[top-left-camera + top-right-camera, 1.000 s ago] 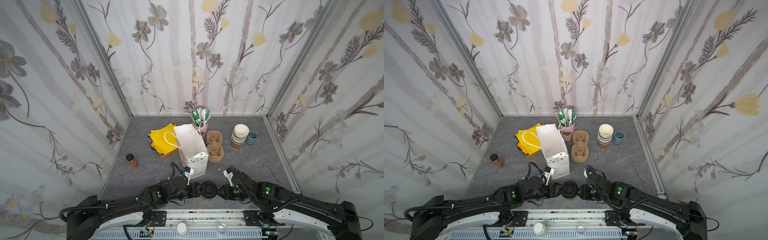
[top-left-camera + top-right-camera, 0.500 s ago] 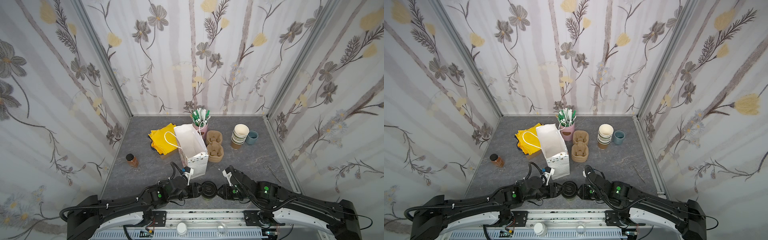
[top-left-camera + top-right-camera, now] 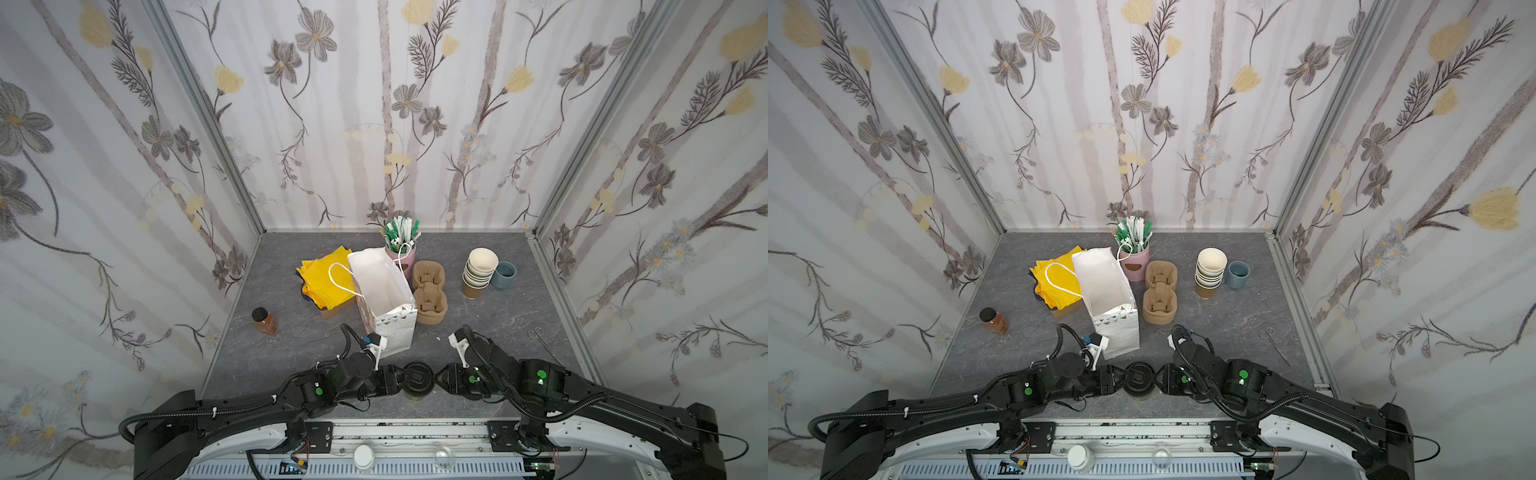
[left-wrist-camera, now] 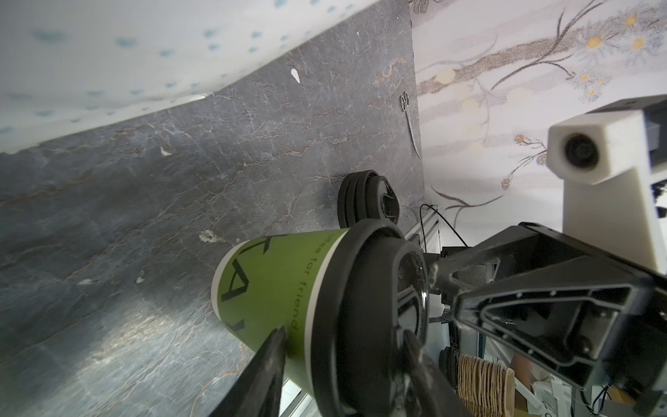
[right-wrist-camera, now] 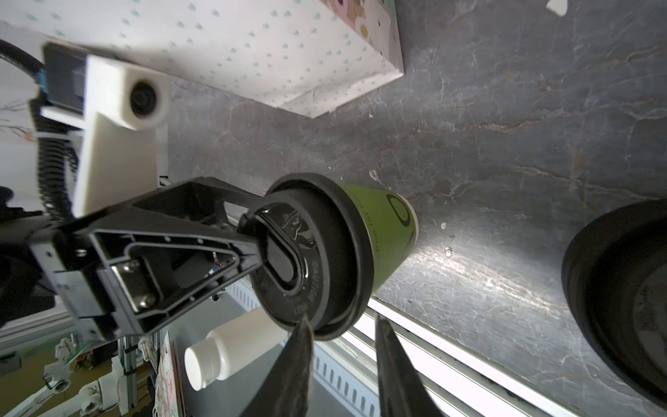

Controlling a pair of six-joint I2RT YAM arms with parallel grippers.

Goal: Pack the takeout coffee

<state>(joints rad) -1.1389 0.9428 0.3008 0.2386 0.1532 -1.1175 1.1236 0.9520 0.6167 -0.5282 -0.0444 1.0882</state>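
Takeout coffee (image 3: pixel 417 378): it stands upright on the counter (image 3: pixel 478 324) at the near edge, in the middle, between my two hands. The black lid is on and the green wall shows below it.
Left hand (image 4: pixel 343 337): it is about half open and closed onto the cup's top. One finger lies against the green wall just under the lid's rim and the other across the lid. I judge this to be the carrying hold, since the bag is on this side.
Right hand (image 5: pixel 342 319): the jaws stand narrow, with the lid's rim at the gap. One finger touches the rim and the other is just beside it, so I cannot tell whether it grips. I take it as steadying the lid from the right.
Paper bag (image 3: pixel 395 332): it stands with its mouth open, just far and left of the cup, beside my left wrist. Its wall is tall, so I reckon the cup must rise above the rim before going in.
Lid pile (image 4: pixel 368 202): it sits on the counter right of the cup, close to my right hand, so a sweep rightward would likely knock it.
Near edge: the counter ends just beside the cup's base, leaving no room to pull nearer.
Open room: bare counter lies far of the cup, between the bag's corner and my right arm. The pulp carriers (image 3: pixel 430 291) are farther off, and the scissors (image 3: pixel 540 338) are well apart to the right.
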